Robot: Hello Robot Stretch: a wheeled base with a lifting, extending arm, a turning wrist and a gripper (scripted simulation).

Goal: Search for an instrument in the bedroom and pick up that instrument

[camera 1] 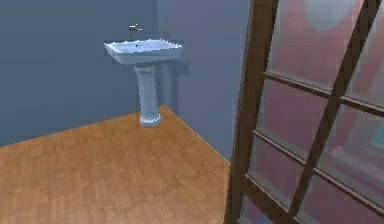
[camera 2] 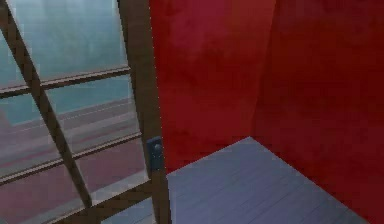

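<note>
In the forward view a white pedestal sink [camera 1: 146,60] with a small faucet stands against blue-grey walls in the far corner. A brown wooden door with frosted glass panes [camera 1: 318,120] stands at the forward view's right. The same kind of door [camera 2: 70,110], with a small dark latch plate [camera 2: 155,153] on its frame, takes up the arm side view's left.
Wooden plank floor [camera 1: 90,175] stretches from the sink corner toward the forward view's bottom. Behind the door in the arm side view, red walls [camera 2: 260,80] meet in a corner over a grey plank floor [camera 2: 250,190].
</note>
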